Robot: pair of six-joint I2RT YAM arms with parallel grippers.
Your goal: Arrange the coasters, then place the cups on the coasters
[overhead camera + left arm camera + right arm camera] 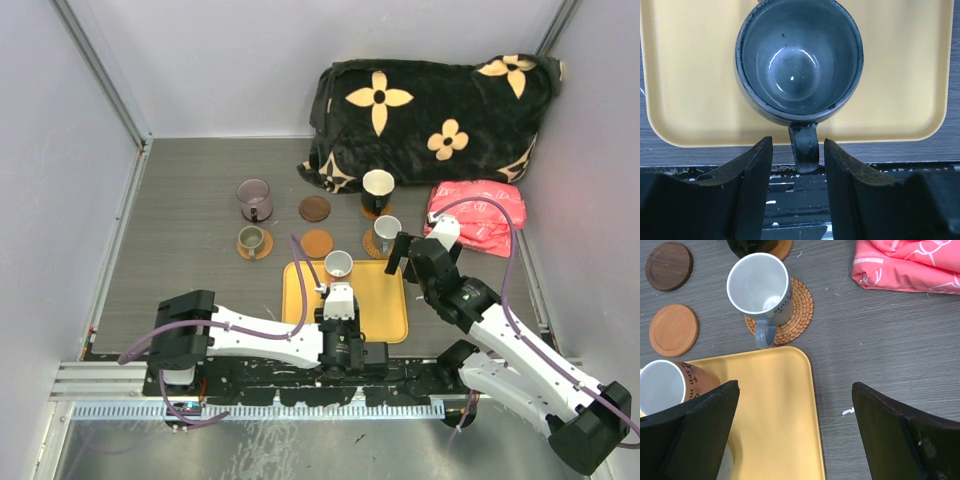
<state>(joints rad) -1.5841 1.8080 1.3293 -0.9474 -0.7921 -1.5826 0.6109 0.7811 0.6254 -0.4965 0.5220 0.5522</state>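
You're looking at a dark grey ceramic cup [800, 55] that is glazed and glossy; the yellow rectangular tray [690, 100] is smooth matt plastic. The round tan coaster [801, 305] is rough woven wicker, the orange-brown round coaster [674, 330] smooth matt wood.

A yellow tray [385, 300] sits before a flowered blanket [430, 100] and pink bag [478, 228].

In the right wrist view, the top edge cuts off the black cup [752, 245] and its orange-brown coaster [785, 249], the pink bag [905, 262] runs out at the corner, and a finger [700, 435] of the right gripper [795, 386] hides the brown cup's [662, 385] lower side.
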